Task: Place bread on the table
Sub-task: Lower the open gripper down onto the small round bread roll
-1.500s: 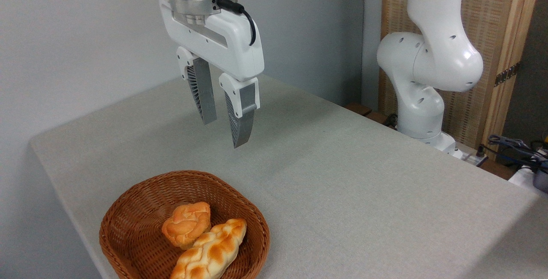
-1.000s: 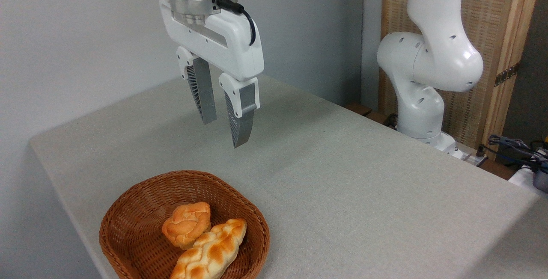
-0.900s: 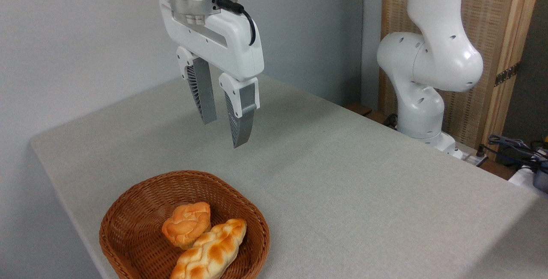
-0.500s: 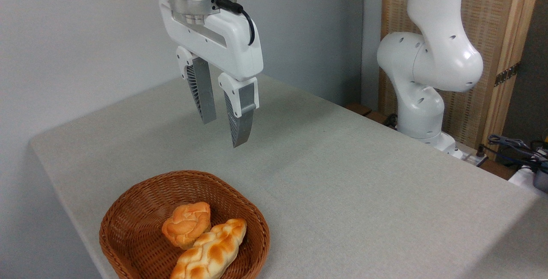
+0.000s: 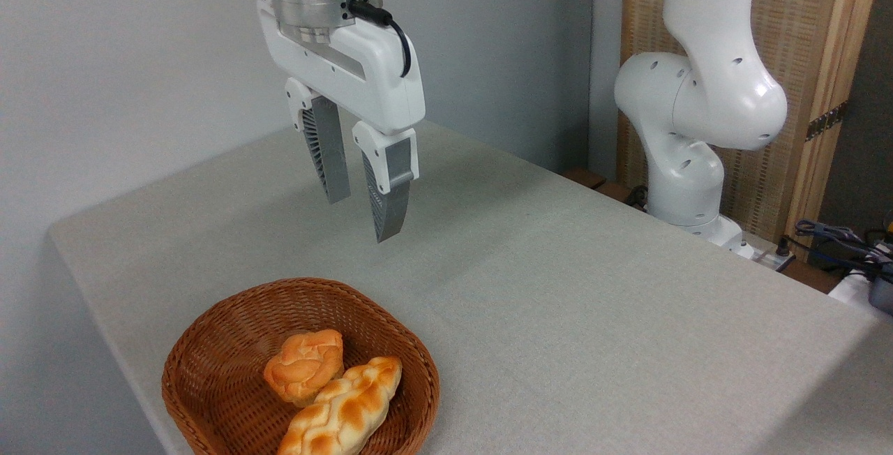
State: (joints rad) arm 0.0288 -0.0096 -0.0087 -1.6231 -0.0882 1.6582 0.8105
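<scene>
The gripper (image 5: 357, 218) has barely moved compared with the earlier frames, hanging high above the table (image 5: 558, 287), its ribbed grey fingers (image 5: 386, 197) standing widely parted and holding nothing. Below it and slightly left, the lumpy golden bread (image 5: 304, 365) is lying in the brown woven basket (image 5: 209, 350), touching the braided loaf (image 5: 342, 409). To the gripper's right, open cloth-like tabletop is extending unobstructed.

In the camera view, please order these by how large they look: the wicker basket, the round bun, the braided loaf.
1. wicker basket, clearly the largest; it holds both breads.
2. braided loaf, longer than the bun, though its lower end is cut off by the picture edge.
3. round bun, the smallest.
</scene>
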